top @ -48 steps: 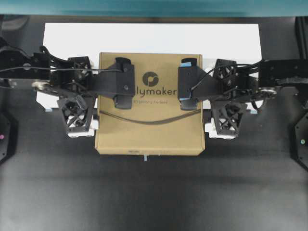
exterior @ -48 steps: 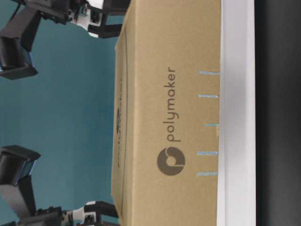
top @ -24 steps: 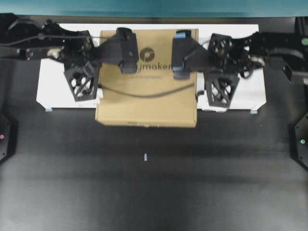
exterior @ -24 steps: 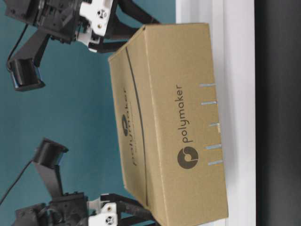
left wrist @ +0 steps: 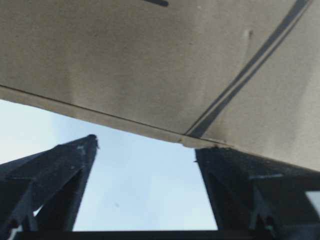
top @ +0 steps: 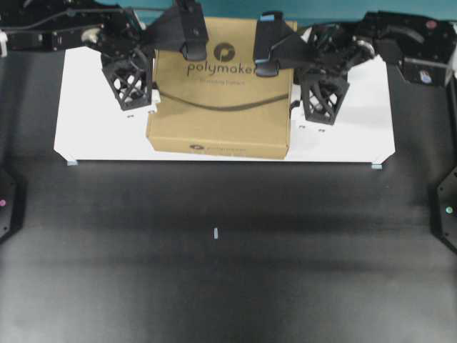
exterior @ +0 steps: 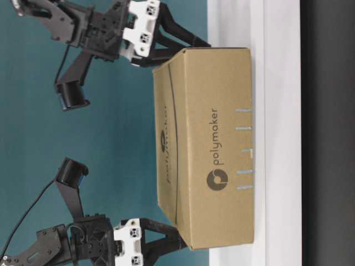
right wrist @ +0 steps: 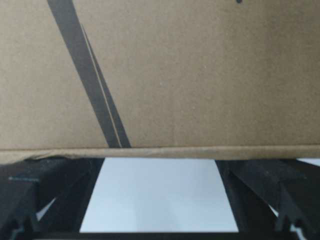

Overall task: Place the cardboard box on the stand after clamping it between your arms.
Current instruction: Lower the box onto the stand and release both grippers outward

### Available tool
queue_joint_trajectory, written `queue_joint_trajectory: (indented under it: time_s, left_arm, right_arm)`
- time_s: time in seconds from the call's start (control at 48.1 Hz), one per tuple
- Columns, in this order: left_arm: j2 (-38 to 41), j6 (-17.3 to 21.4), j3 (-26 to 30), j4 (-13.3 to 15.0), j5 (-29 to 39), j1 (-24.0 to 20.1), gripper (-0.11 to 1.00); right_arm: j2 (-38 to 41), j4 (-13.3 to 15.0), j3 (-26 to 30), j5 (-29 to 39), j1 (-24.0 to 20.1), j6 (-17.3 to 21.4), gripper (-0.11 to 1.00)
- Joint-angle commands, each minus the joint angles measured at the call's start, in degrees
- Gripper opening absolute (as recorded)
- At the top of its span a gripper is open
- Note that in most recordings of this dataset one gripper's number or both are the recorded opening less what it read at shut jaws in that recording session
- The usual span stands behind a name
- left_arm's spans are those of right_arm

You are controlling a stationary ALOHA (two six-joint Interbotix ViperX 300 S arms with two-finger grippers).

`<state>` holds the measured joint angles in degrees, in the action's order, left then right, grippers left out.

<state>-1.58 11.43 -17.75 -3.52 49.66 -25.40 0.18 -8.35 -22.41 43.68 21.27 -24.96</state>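
The brown cardboard box [top: 218, 100] with the "polymaker" print is held level over the middle of the white stand [top: 100, 132], its base above the stand's top [exterior: 280, 133]. My left gripper [top: 148, 68] presses on the box's left side and my right gripper [top: 298, 71] on its right side. Both are open with nothing between the fingers. In the left wrist view one fingertip of the left gripper [left wrist: 145, 145] meets the box's lower edge [left wrist: 150, 65] and the other stands off it. The right gripper's [right wrist: 159, 162] fingertips both sit under the box's edge [right wrist: 200, 75].
Black tabletop [top: 214, 271] spreads in front of the stand, with a small white mark [top: 215, 233] on it. Black arm bases [top: 446, 207] sit at the left and right edges. A teal wall [exterior: 66, 144] stands behind.
Both arms carried the box back from the stand's front edge and down over its middle. The box looks smaller and lower from overhead now.
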Motion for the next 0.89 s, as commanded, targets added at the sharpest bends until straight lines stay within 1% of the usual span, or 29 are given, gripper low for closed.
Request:
queue_joint_trajectory:
  time_s: [0.0, 0.166, 0.291, 0.416, 0.582, 0.77, 0.874]
  left_arm:
    - [0.26, -0.88, 3.6, 0.88, -6.59, 1.85, 0.76]
    - [0.79, -0.7, 1.41, 0.97, -8.44, 1.23, 0.76]
    - [0.88, -0.7, -0.7, 0.97, -10.37, 0.44, 0.76]
    - [0.44, -0.7, -2.37, 0.97, -10.81, 0.18, 0.76]
    - [-1.41, -0.79, -5.45, 0.97, -10.63, -0.18, 0.76]
    - [-4.48, -0.79, -10.11, 0.88, -10.46, -0.26, 0.76]
    - [-6.59, -0.62, -12.3, 0.97, -10.46, -1.41, 0.76]
  right_arm:
    - [1.14, -2.11, 1.58, -4.75, -1.93, -1.14, 0.83]
    - [1.67, -2.2, 0.26, -5.1, 0.35, -1.58, 0.83]
    - [2.29, -2.2, -0.97, -6.33, 2.02, -1.58, 0.83]
    - [2.02, -2.11, -2.55, -8.09, 3.16, -1.67, 0.83]
    - [0.97, -2.11, -4.66, -10.28, 4.83, -1.67, 0.83]
    - [-1.05, -2.2, -7.12, -10.28, 6.06, -1.41, 0.83]
    - [-2.81, -2.2, -8.44, -10.55, 6.06, -0.97, 0.83]
